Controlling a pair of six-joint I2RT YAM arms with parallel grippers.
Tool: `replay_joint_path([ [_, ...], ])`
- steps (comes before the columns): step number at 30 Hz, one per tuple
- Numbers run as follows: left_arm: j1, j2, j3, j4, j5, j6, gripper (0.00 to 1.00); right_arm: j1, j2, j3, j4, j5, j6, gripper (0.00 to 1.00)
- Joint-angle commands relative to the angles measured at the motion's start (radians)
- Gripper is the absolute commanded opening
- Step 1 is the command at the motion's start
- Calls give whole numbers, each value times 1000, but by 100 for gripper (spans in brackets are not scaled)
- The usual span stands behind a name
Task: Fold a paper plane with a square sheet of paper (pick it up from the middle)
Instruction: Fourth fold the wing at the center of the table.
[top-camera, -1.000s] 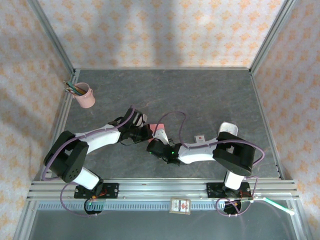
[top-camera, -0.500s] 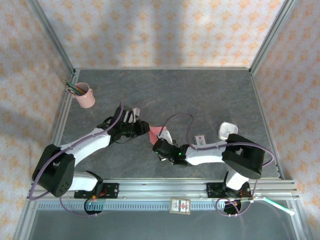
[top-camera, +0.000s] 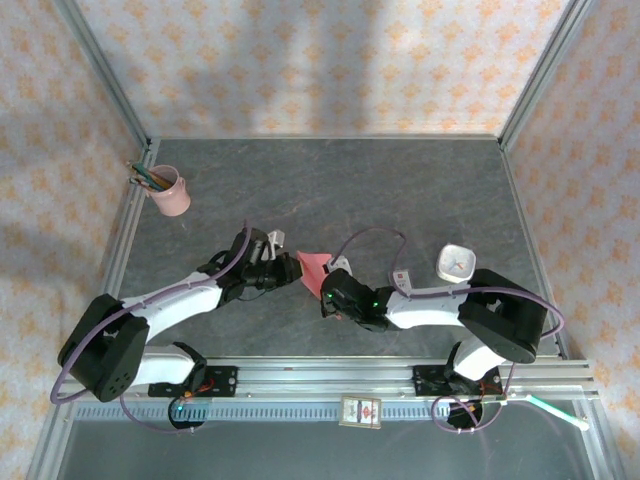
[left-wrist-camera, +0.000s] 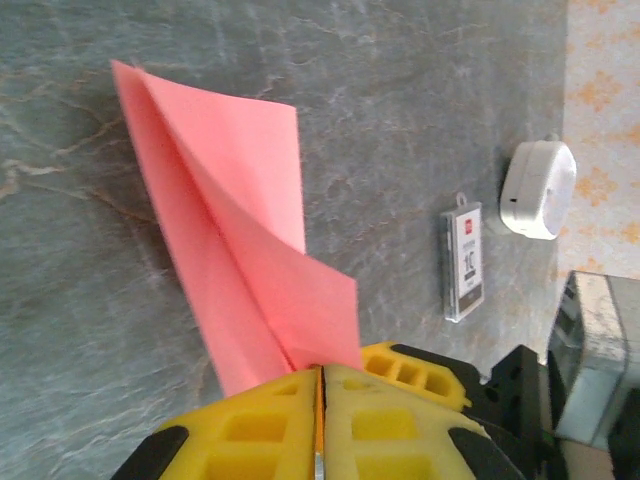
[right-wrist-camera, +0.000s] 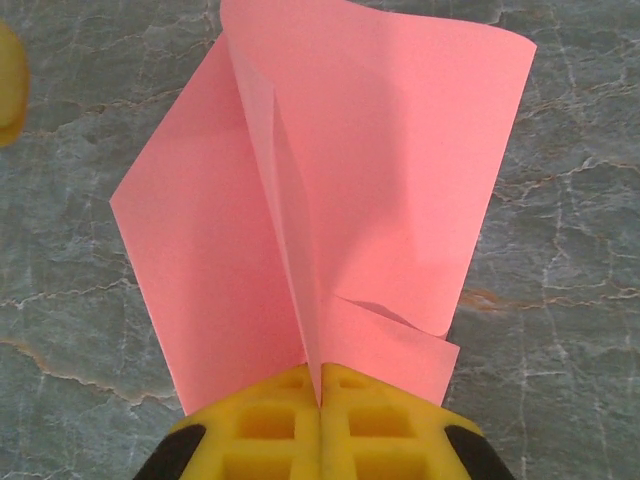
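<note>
Only the right gripper (right-wrist-camera: 320, 390) is clamping the square sheet of paper (right-wrist-camera: 360, 170) near the box (left-wrist-camera: 465, 262), probably steadying the crease.

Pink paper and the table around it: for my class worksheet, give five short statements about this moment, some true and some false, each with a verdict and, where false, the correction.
1. Only the right fingers are shut on the pink paper. True.
2. The pink paper is a flat, unfolded square. False: it is creased, with folded flaps.
3. The pencil cup stands near the far left corner of the table, apart from the paper. True.
4. The small label box lies on top of the paper. False: it lies on the table, beside the white device.
5. The fingers are blue. False: they are yellow.
</note>
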Motion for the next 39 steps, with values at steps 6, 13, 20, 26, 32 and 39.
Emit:
replay_joint_path([
  [6, -28, 81, 10, 96, 29, -30, 9, -2, 8, -42, 59, -19, 52, 0],
  [13, -44, 172, 13, 133, 42, -34, 8, -2, 16, -60, 87, -30, 83, 0],
  [20, -44, 221, 28, 125, 34, -8, 8, -3, 13, -72, 101, -39, 91, 1],
  [26, -44, 262, -2, 157, 26, -11, 7, -2, 10, -82, 131, -60, 112, 3],
  [32, -45, 263, -40, 187, 20, -23, 7, -5, 6, -96, 170, -85, 140, 5],
  [39, -45, 249, -70, 197, -4, -27, 6, -12, -2, -127, 229, -122, 189, 5],
])
